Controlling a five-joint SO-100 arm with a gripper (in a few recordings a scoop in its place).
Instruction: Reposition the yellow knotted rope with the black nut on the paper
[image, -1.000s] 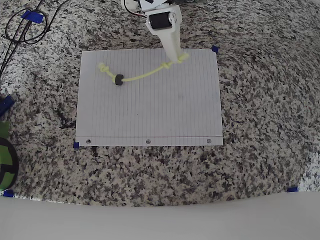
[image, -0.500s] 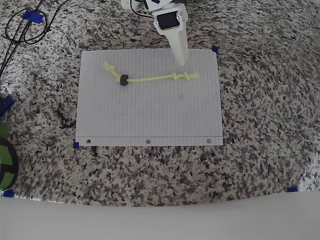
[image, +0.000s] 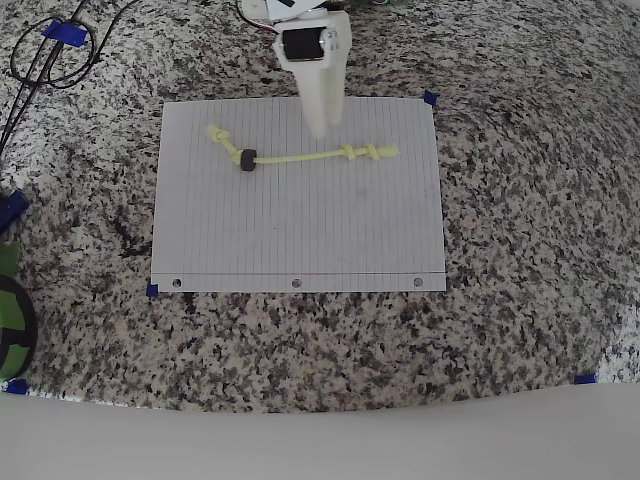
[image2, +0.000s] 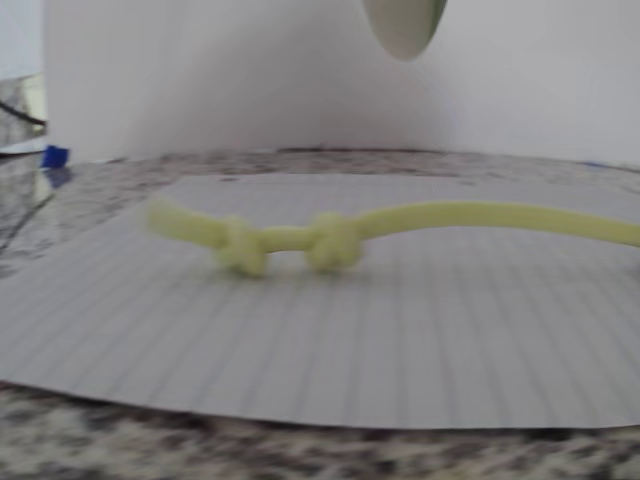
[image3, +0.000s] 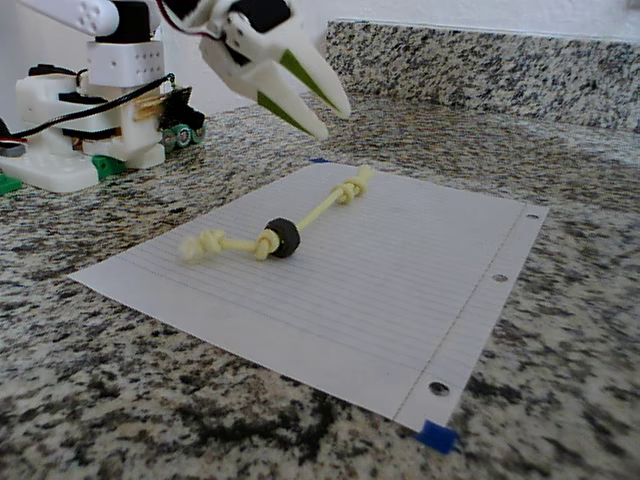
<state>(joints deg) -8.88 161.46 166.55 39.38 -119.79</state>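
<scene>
Overhead, wrist and fixed views of the release phase. The yellow knotted rope (image: 305, 156) lies nearly straight across the upper part of the paper (image: 300, 230), running from a knotted end near the upper left corner (image: 216, 133) to a double knot near the right edge (image: 365, 152) in the overhead view. One second earlier this right-hand end was lifted toward the top edge under the end effector, and the cord bowed between its ends; half a second earlier it had already been laid down where it lies now. The black nut (image: 247, 159) sits on the cord just right of the left knot, shifted slightly to the right from its position a second ago.

The end effector (image3: 318, 108) has since swung left along the top edge of the paper and hangs clear above the cord, touching nothing. In the fixed view its fingers are open with a clear gap between them, and nothing is pinched between them. The wrist view shows the double knot (image2: 290, 243) resting flat on the lined sheet, with one fingertip (image2: 404, 25) well above it.

The rope and nut rest wholly on the paper, on the granite surface (image: 520, 330). The repositioning therefore appears complete, with the arm probably retreating.
</scene>
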